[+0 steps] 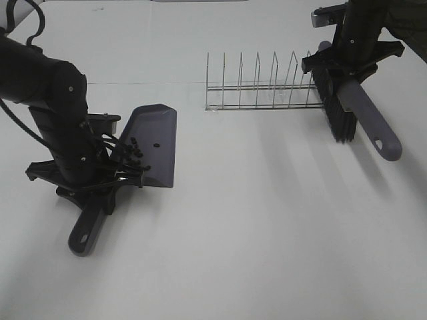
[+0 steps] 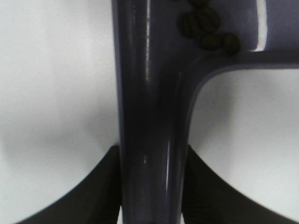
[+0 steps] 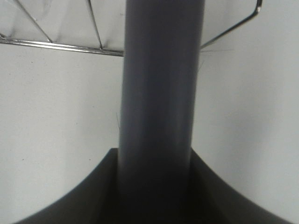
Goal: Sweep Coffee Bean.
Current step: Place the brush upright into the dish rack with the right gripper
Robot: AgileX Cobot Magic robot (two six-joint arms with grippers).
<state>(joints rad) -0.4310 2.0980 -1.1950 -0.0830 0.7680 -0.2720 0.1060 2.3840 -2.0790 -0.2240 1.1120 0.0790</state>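
A dark grey dustpan (image 1: 155, 143) lies on the white table at the left. Several coffee beans (image 1: 135, 152) sit in it near the handle, and one lies mid-pan. My left gripper (image 1: 100, 190) is shut on the dustpan handle (image 2: 147, 140); beans (image 2: 205, 25) show at the pan's back in the left wrist view. My right gripper (image 1: 347, 63) is shut on the grey handle (image 3: 159, 102) of a brush (image 1: 357, 110) with black bristles (image 1: 337, 117), held at the right end of the wire rack.
A wire dish rack (image 1: 260, 87) stands at the back centre; its wires also show in the right wrist view (image 3: 60, 44). The brush handle's end (image 1: 387, 147) points toward the front right.
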